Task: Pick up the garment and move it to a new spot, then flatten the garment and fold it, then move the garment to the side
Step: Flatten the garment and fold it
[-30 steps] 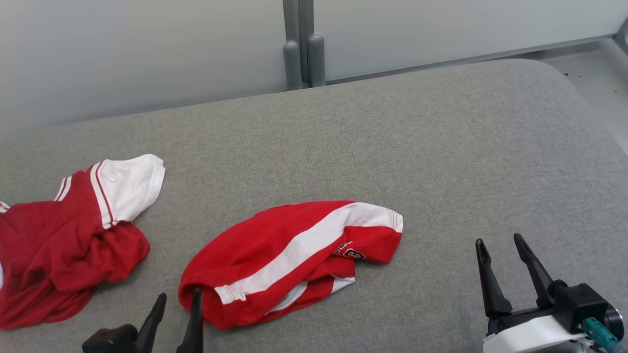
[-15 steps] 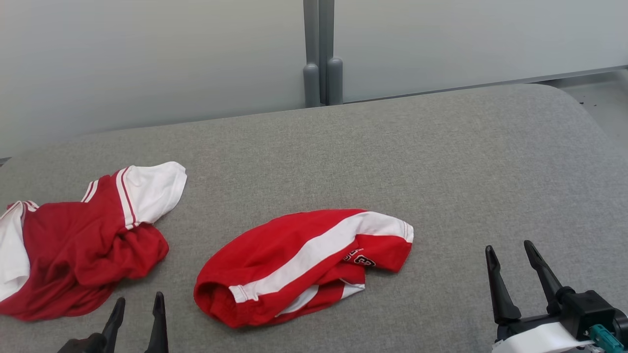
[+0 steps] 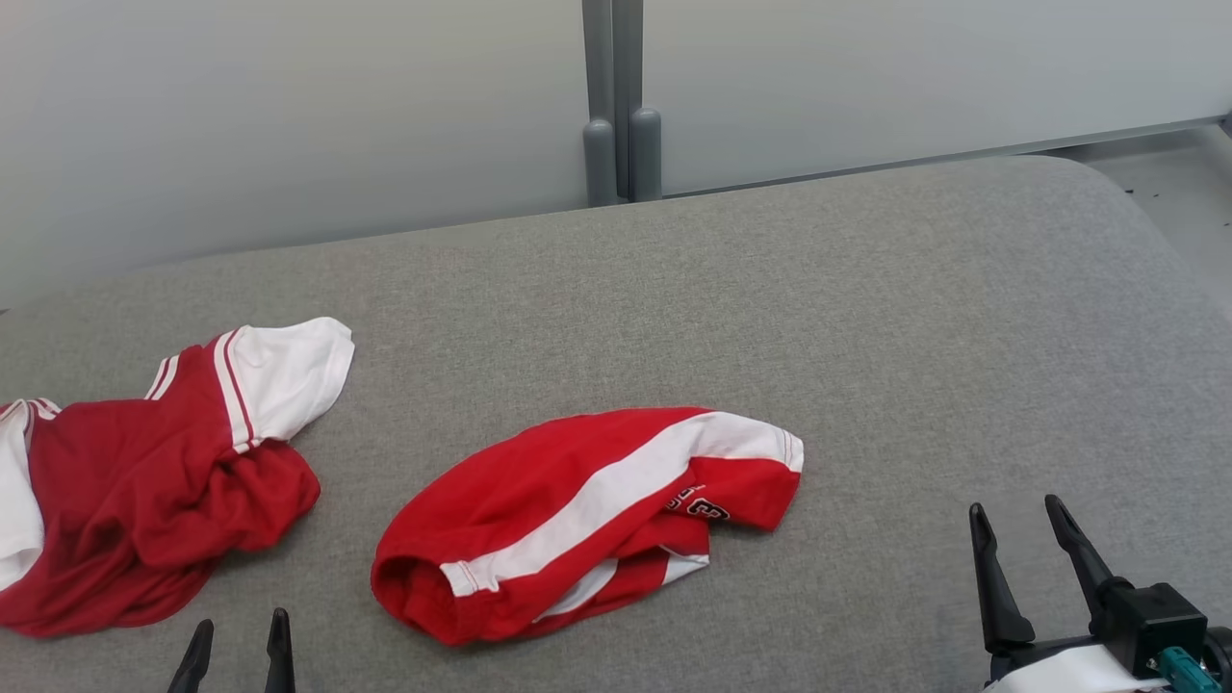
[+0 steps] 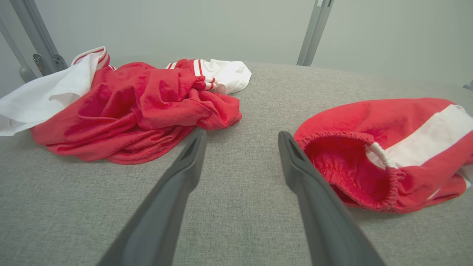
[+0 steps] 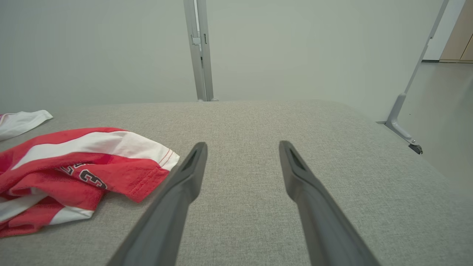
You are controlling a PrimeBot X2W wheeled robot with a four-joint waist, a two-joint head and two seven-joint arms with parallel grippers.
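Shorts [image 3: 587, 520] just beside left jaws, well apart from right jaws

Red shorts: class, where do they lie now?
Head view: the shorts lie centre-front on the grey table, right of the crumpled red shirt, not touching it.

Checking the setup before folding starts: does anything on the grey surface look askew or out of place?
Nothing looks spilled or damaged, but neither garment lies flat. The red shorts sit bunched and doubled over in the middle of the grey surface, waistband gaping toward the left claw. The red-and-white shirt is heaped further left.
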